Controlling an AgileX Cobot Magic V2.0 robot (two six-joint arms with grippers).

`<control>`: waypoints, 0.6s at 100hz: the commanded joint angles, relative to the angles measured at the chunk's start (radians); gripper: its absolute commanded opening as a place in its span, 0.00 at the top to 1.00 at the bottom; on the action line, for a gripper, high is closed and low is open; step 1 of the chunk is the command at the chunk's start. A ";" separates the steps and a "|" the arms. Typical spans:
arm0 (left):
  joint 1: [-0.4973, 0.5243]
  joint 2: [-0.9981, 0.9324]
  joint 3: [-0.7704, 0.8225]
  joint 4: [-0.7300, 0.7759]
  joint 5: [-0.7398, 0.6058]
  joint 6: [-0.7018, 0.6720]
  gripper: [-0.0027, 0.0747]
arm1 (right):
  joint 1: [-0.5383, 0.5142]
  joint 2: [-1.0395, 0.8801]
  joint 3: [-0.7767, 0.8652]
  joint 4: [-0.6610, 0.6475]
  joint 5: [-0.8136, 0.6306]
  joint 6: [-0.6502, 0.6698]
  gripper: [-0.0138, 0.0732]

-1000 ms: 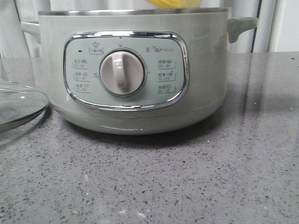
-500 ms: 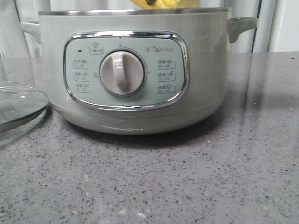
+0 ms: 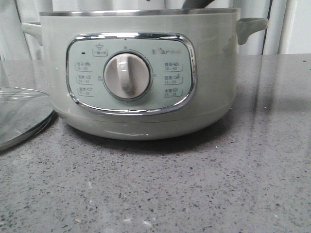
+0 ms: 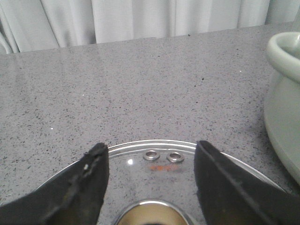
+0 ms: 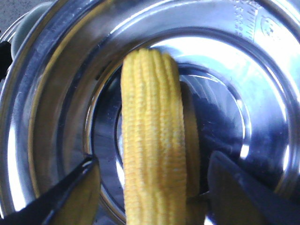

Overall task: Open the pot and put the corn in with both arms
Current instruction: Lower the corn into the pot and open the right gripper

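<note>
The pale sage-green pot (image 3: 141, 73) stands open in the middle of the front view, its dial facing me. In the right wrist view the yellow corn (image 5: 152, 140) lies inside the pot's shiny steel bowl (image 5: 225, 56). My right gripper (image 5: 153, 158) is open above it, with a finger on each side of the cob and gaps between. A dark part of that arm (image 3: 197, 4) shows over the rim. My left gripper (image 4: 151, 147) is open over the glass lid (image 4: 164, 168), which lies flat on the counter left of the pot.
The glass lid (image 3: 22, 116) lies at the left edge of the front view, close to the pot's base. The pot's side handle (image 3: 250, 26) sticks out to the right. Grey speckled counter (image 3: 194, 184) stretches in front, and white curtains hang behind.
The corn, seen above the pot's rim before, has dropped out of the front view. The glass lid has shifted slightly.
</note>
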State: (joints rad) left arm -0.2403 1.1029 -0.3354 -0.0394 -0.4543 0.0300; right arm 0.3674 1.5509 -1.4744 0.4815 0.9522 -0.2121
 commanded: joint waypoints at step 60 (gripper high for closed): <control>0.003 -0.525 -0.033 -0.004 0.030 -0.012 0.72 | -0.002 -0.161 -0.048 -0.026 -0.073 -0.032 0.88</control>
State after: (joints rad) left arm -0.2403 0.6638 -0.3354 -0.0394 -0.4070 0.0287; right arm 0.3674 1.4630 -1.4852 0.4614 0.9364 -0.2219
